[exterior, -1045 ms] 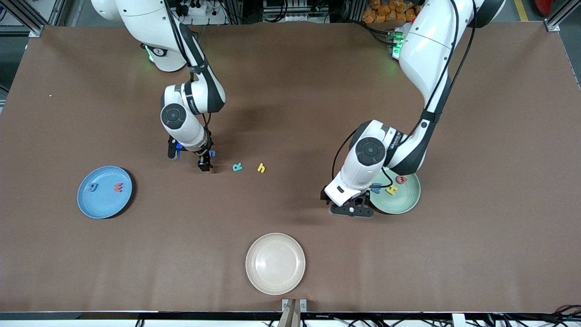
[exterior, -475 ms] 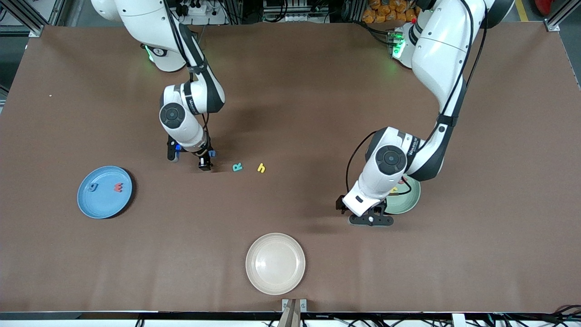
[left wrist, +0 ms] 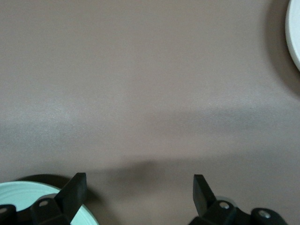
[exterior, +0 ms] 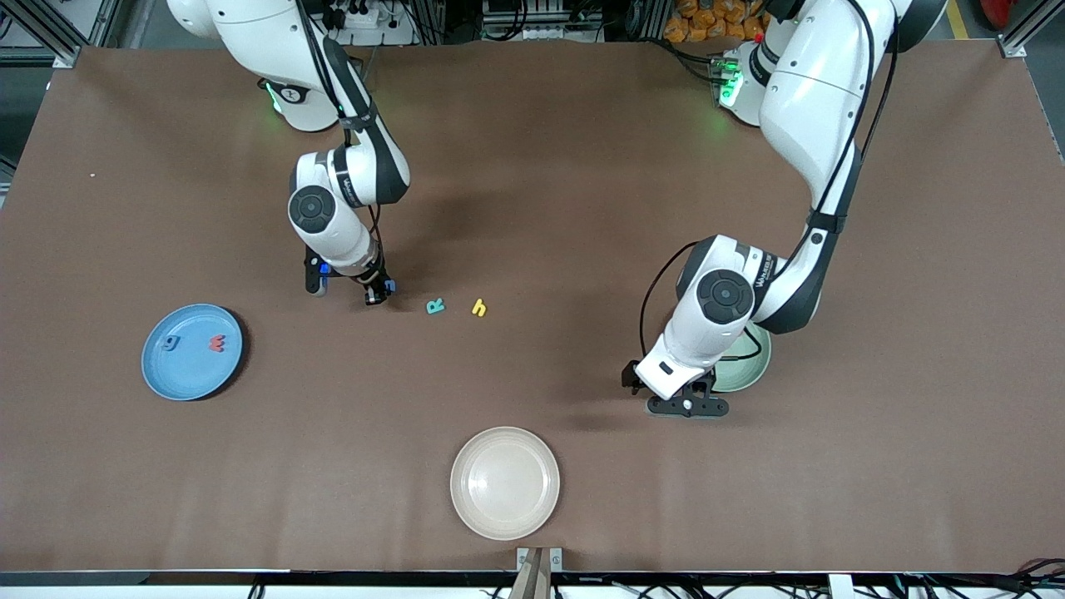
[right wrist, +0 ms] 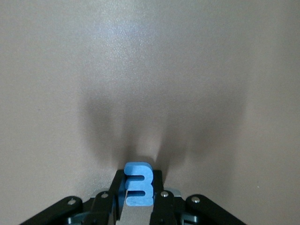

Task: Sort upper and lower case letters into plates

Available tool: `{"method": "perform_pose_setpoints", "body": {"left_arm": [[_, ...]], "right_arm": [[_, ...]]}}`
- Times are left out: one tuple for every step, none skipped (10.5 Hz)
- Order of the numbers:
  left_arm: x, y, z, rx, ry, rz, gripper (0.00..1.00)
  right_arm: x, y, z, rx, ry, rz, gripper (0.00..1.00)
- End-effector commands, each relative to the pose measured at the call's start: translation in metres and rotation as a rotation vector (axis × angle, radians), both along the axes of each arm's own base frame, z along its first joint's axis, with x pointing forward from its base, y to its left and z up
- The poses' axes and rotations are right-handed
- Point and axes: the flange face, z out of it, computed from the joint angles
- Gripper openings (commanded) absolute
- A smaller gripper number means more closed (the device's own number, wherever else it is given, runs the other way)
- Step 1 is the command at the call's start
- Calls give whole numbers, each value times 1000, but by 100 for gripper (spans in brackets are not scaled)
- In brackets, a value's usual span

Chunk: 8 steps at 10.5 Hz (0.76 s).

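Right gripper [exterior: 378, 293]: closed on a small blue letter [right wrist: 138, 183], held upright between the fingers just above the table [exterior: 532, 191]; a second ago the jaws stood open around it.
Left gripper [exterior: 688, 406]: open and empty, low over bare table beside the mint green plate [exterior: 749, 376]; since a second ago it has shifted toward the left arm's end of the table and nearer the front camera.
Mint green plate: mostly covered by the left arm now; a second ago its letters were in plain sight.
Sky blue plate [exterior: 192, 352]: at the right arm's end of the table, unmoved; a blue "g" [exterior: 170, 342] and a red letter [exterior: 217, 342] lie in it.
Loose letters: a teal "R" [exterior: 435, 306] and a yellow "h" [exterior: 478, 308] lie side by side on the table near the right gripper, unmoved.
Cream-white plate [exterior: 504, 482]: near the table edge closest to the front camera, nothing in it.
Open room: bare brown surface between the loose letters and both task plates.
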Motion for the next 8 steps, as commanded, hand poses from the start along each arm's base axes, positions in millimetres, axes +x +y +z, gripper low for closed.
{"method": "perform_pose_setpoints", "body": {"left_arm": [[-2,-6,0,-9,0,-26,100],[-2,-10,2,-10,-4,-38,100],[0,-14,1,-15,-9,-41,100],[-1,-24,1,-19,-14,-51,100],[-9,-51,-2,-33,-36,-88,100],[-17,-79,-9,-63,-83,-125,100],[-30,-109,-9,-102,-140,-162,100],[-43,-136,-13,-138,-188,-193,100]], "right_arm": [[15,-37,10,-3,-34,52,0],[29,-62,17,-18,-56,121,0],[44,-92,27,-36,-78,185,0],[54,-116,36,-52,-94,232,0],[67,-145,47,-63,-108,274,0],[82,-173,57,-64,-108,315,0],[98,-207,70,-77,-101,366,0],[111,-236,83,-108,-80,416,0]]}}
